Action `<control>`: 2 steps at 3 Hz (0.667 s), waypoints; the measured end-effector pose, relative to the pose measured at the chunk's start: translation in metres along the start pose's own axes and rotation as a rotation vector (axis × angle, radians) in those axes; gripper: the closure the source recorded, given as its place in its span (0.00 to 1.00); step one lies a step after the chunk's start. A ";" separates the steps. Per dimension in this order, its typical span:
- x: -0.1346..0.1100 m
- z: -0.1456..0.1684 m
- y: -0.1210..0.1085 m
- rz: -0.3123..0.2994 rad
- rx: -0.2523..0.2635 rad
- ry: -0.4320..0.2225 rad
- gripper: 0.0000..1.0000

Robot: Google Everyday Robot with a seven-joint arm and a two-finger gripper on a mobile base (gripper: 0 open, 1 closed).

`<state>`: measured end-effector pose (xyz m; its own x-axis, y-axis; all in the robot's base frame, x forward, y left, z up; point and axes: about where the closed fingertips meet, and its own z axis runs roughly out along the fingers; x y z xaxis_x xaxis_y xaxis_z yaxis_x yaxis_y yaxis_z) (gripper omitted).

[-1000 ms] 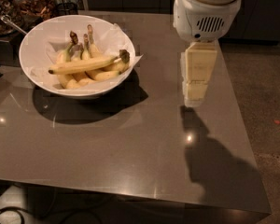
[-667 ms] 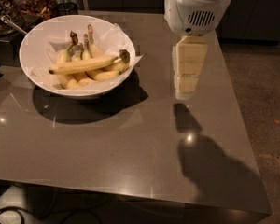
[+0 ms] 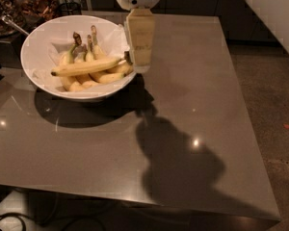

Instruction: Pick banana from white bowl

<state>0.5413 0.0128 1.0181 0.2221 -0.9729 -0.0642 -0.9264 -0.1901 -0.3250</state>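
The white bowl (image 3: 43,44) stands on the left part of the grey table, lined with crumpled white paper. Several bananas lie in it. The banana (image 3: 86,67) is the longest one, pale yellow, lying nearly level across the others with its dark stem end at the right rim. Shorter curved bananas (image 3: 89,52) with upright brown-green stems lie behind it. My gripper (image 3: 140,64) hangs from a white wrist just over the bowl's right rim, its cream fingers pointing down, right beside the banana's stem end.
The grey table (image 3: 192,105) stretches to the right and front, with its edges at the right and bottom. Dark clutter and a metal utensil (image 3: 12,25) sit at the back left. The floor (image 3: 274,119) lies to the right.
My gripper has moved left, from over the bare table to the bowl's right rim beside the banana's stem. The bananas have not moved.
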 end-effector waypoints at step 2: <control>-0.014 0.012 -0.023 0.011 0.025 -0.071 0.00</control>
<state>0.5630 0.0327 1.0148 0.2343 -0.9628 -0.1344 -0.9212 -0.1757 -0.3472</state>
